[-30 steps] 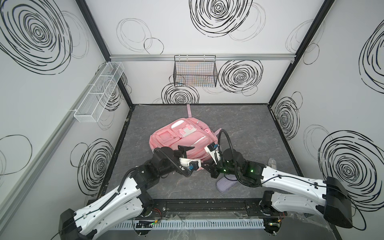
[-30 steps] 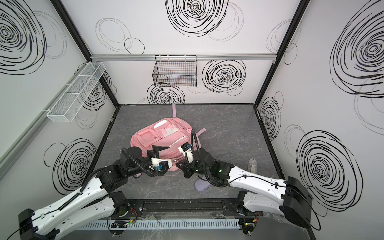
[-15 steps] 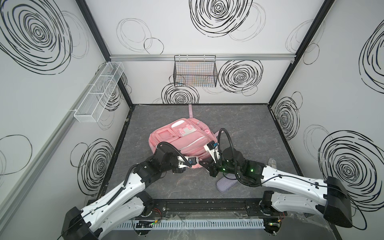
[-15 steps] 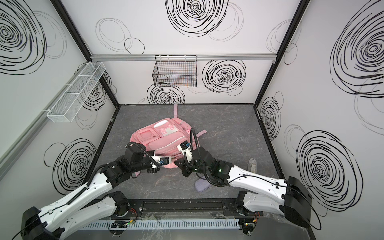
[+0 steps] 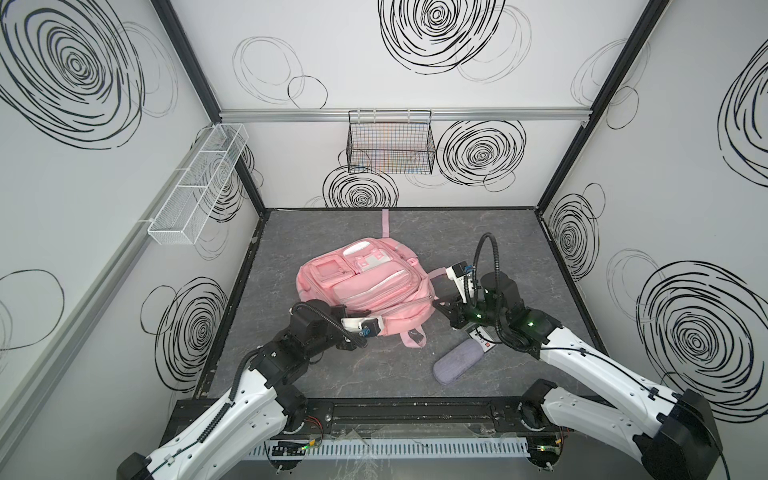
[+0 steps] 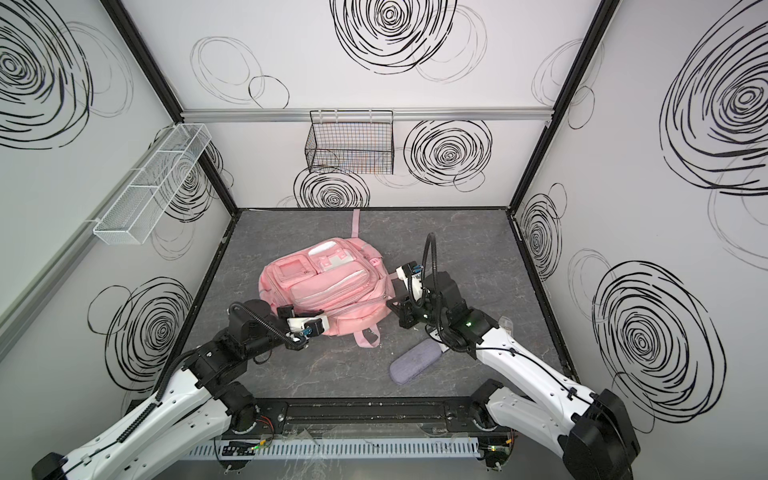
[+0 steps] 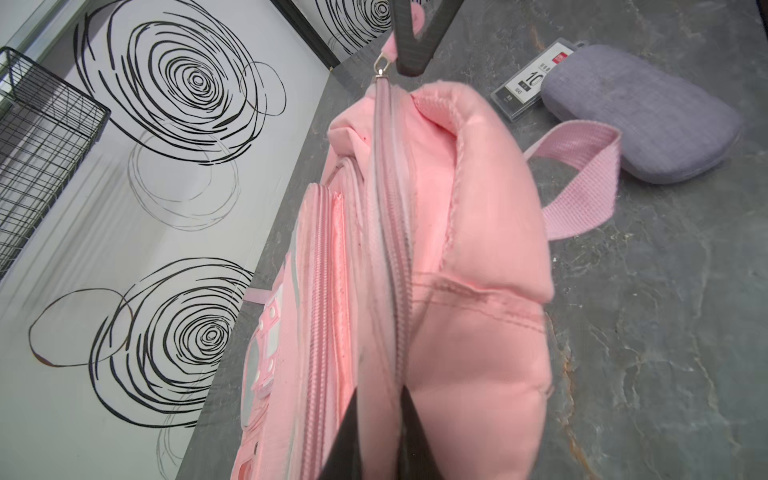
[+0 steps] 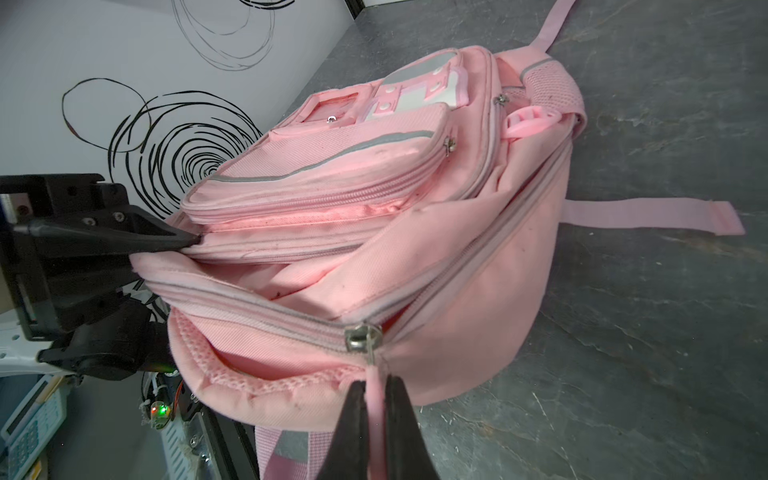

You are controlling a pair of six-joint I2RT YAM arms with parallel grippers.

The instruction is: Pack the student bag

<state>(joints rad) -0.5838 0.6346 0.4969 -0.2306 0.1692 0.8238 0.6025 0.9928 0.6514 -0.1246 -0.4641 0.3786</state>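
Scanning both top views, finds one large pink fabric student bag (image 5: pixel 361 286) (image 6: pixel 328 291) lying pockets-up mid-floor on the grey marbled tabletop (image 5: pixel 478 232); cannot make out either grip there. In the right wrist view alone, sees the right gripper (image 8: pixel 375 381) pinched tight on the pink zip-pull tab (image 8: pixel 376 415), plus a main compartment open only by a narrow slit. In the left wrist view, shows the left gripper (image 7: pixel 381 388) narrowly parted astride the zip edge; cannot tell whether clamped. Counts one grey-lilac oblong fabric pouch (image 7: pixel 640 112), one white labelled packet (image 7: pixel 523 79) just beside it, one black wire basket (image 5: pixel 390 143), one white mesh basket (image 5: pixel 199 183).
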